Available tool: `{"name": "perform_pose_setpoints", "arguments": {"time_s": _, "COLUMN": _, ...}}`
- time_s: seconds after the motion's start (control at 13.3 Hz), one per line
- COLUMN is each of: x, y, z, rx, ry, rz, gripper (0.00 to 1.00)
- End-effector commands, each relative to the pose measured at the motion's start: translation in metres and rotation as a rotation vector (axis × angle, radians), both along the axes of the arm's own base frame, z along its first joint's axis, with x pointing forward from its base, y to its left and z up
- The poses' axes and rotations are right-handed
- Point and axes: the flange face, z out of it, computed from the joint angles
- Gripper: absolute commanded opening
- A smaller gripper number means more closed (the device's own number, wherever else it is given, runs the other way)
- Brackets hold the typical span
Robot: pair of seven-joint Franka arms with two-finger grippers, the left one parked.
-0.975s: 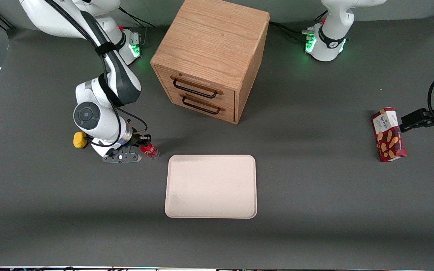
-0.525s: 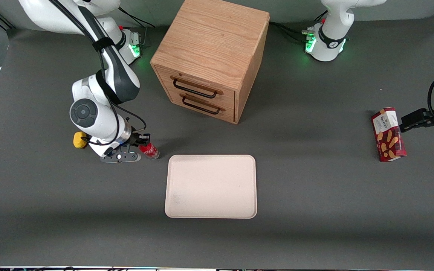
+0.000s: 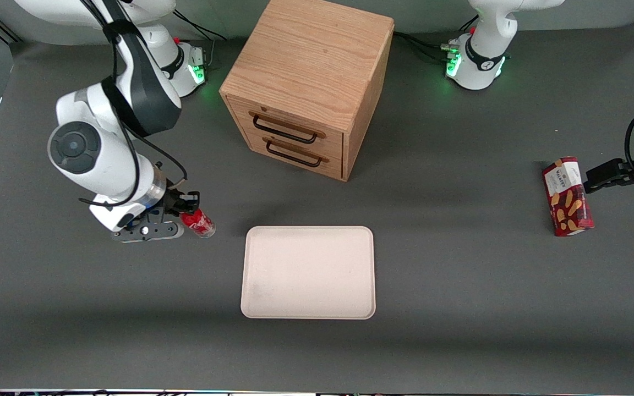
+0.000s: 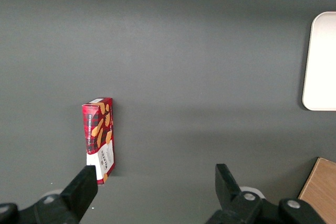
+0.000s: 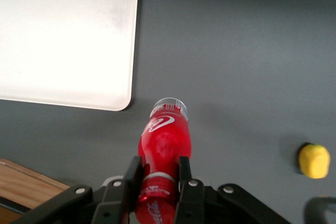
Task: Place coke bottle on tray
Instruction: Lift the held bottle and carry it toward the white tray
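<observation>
Coke bottle (image 3: 198, 223) clamped in hand (image 3: 185, 212), beside tray (image 3: 308, 272); wooden cabinet (image 3: 309, 88) w/ drawers nearby.

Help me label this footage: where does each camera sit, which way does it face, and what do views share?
Front view: high, facing both arms; gripper holds coke bottle beside tray.
Right wrist view: looks down past gripper at bottle, tray.
Left wrist view: looks down over parked fingers at snack box.
All share the tray.

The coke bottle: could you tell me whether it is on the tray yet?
Not yet: the coke bottle hangs clamped in the gripper above bare table beside the tray.
</observation>
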Motion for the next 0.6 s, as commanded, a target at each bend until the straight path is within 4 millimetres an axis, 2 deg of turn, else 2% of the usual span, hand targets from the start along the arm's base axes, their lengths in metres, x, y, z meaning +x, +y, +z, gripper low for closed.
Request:
{"name": "perform_pose_setpoints", "arguments": {"time_s": 0.0, "x": 0.032, "y": 0.0, "z": 0.039, "rx": -0.016, "ry": 0.006, "rz": 0.022, "gripper": 0.0}}
{"name": "perform_pose_setpoints", "arguments": {"time_s": 0.15, "x": 0.045, "y": -0.001, "z": 0.06, "rx": 0.001, "ry": -0.021, "rz": 0.027, "gripper": 0.0}}
{"name": "perform_pose_setpoints", "arguments": {"time_s": 0.3, "x": 0.057, "y": 0.0, "z": 0.071, "rx": 0.015, "ry": -0.057, "rz": 0.025, "gripper": 0.0}}
{"name": "perform_pose_setpoints", "arguments": {"time_s": 0.53, "x": 0.078, "y": 0.008, "z": 0.053, "rx": 0.039, "ry": -0.076, "rz": 0.032, "gripper": 0.0}}
